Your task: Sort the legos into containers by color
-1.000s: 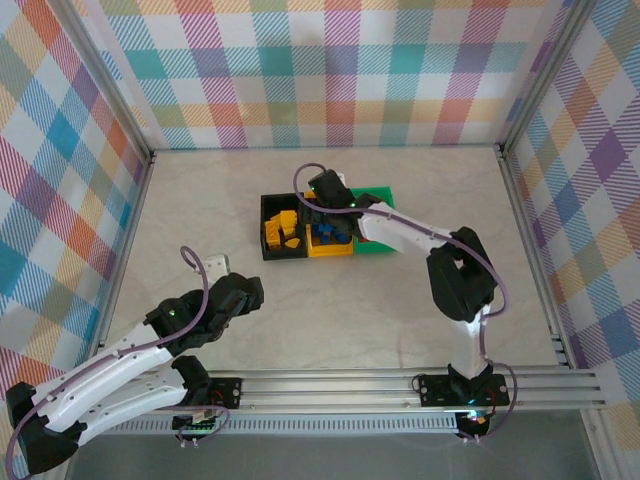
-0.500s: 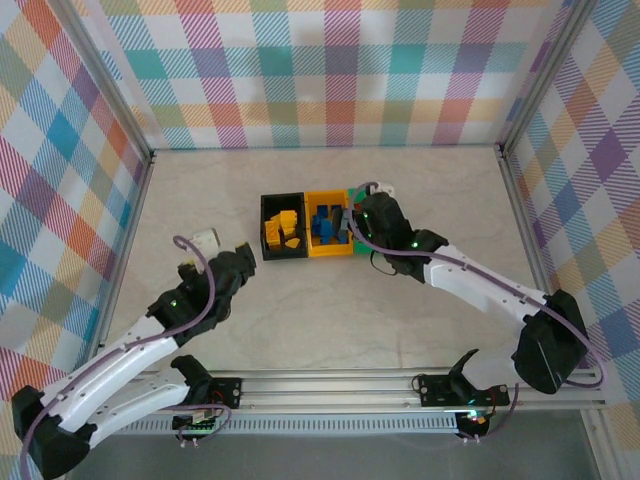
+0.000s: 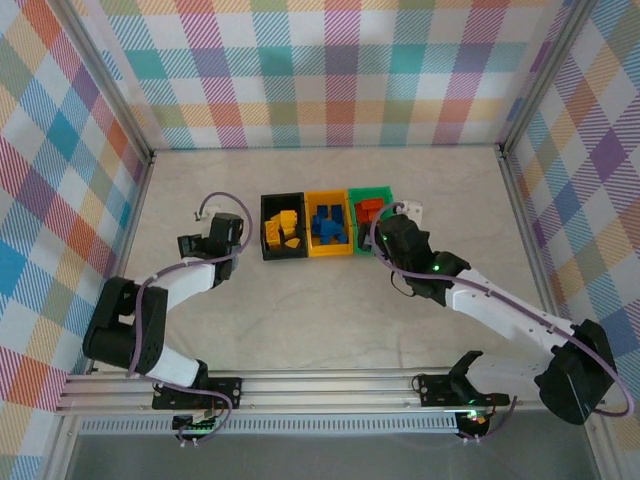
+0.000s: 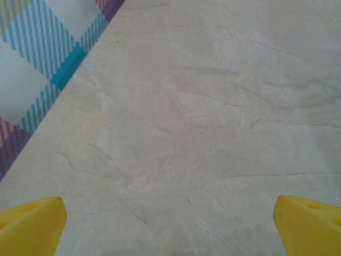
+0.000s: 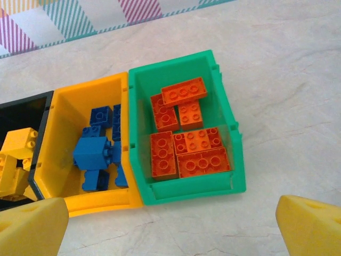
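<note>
Bright, even light; soft shadows, mild blur.

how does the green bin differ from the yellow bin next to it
The green bin holds orange-red bricks; the yellow bin holds blue bricks. The green bin ends the row; the yellow bin sits mid-row, against the black bin too. Both are open, upright, equal in size.

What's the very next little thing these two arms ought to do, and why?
Probably draw both arms back toward their bases. Every brick I can see lies in a bin: yellow bricks in the black bin, blue bricks in the yellow bin, orange bricks in the green bin. The left gripper and right gripper are open and hold nothing.
</note>
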Robot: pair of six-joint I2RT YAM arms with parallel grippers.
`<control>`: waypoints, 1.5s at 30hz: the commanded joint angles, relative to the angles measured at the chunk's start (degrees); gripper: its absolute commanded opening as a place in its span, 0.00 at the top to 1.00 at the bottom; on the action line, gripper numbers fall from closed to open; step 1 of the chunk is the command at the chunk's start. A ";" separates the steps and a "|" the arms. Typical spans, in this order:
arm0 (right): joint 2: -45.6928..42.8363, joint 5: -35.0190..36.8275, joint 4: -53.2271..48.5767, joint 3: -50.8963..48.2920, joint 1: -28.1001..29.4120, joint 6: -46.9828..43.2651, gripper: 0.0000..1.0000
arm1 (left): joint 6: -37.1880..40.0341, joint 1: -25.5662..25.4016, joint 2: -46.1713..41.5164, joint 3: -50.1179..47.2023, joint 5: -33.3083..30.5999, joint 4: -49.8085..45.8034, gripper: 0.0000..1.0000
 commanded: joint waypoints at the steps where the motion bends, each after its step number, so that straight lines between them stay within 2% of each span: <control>1: -3.12 3.86 -0.29 -1.98 -0.40 -0.51 0.00 | 4.91 2.68 2.00 -2.00 8.26 14.88 0.00; 4: -6.01 5.12 0.37 -4.80 -1.44 -0.06 0.00 | 5.86 3.23 4.99 -4.91 10.86 21.97 0.00; 5: -7.30 5.05 2.23 -6.58 -1.97 -0.81 0.00 | 5.26 3.34 4.56 -4.46 11.43 20.20 0.00; 8: -10.13 5.04 8.72 -11.29 -3.01 -4.58 0.00 | 5.56 3.57 3.86 -6.66 12.71 23.51 0.00; 13: -10.78 3.62 17.88 -16.08 -6.61 -10.98 0.00 | 5.45 6.66 2.37 -9.90 22.91 27.59 0.00; 15: -9.92 3.28 19.54 -16.29 -8.08 -13.68 0.00 | 5.73 8.47 3.04 -13.67 29.66 34.59 0.00; 16: -9.42 3.25 20.05 -16.03 -8.86 -15.22 0.00 | 6.55 8.70 5.77 -16.40 30.09 43.91 0.00; 17: -8.95 3.33 19.93 -15.64 -9.51 -16.18 0.00 | 5.85 8.72 3.93 -14.77 29.83 36.22 0.00; 21: -6.56 1.73 21.23 -15.09 -15.54 -20.85 0.00 | 5.40 8.77 4.23 -14.60 28.58 37.45 0.00; 27: -2.57 -4.00 36.11 -21.63 -25.35 -30.27 0.00 | 5.38 8.67 3.89 -14.66 28.51 37.01 0.00; 32: 5.54 -11.89 47.65 -26.36 -32.69 -31.07 0.00 | 5.39 8.68 3.83 -14.64 28.56 36.96 0.00; 34: 9.90 -15.07 57.49 -28.55 -34.91 -32.18 0.00 | 5.45 8.64 3.83 -14.64 28.52 36.96 0.00; 39: 18.99 -22.53 63.69 -26.58 -38.55 -31.74 0.00 | 5.44 8.68 3.84 -14.59 28.57 36.96 0.00; 40: 18.89 -25.16 59.33 -24.94 -38.64 -32.14 0.00 | 5.43 8.69 3.83 -14.65 28.64 36.95 0.00; 42: 20.11 -27.95 60.49 -25.40 -40.93 -30.30 0.00 | 5.38 8.73 3.84 -14.61 28.62 36.96 0.00; 44: 21.47 -28.16 66.35 -27.31 -41.46 -30.22 0.00 | 5.40 8.71 3.87 -14.60 28.56 36.96 0.00; 45: 20.93 -28.20 64.12 -26.84 -41.44 -30.16 0.00 | 5.42 8.73 3.83 -14.61 28.56 36.92 0.00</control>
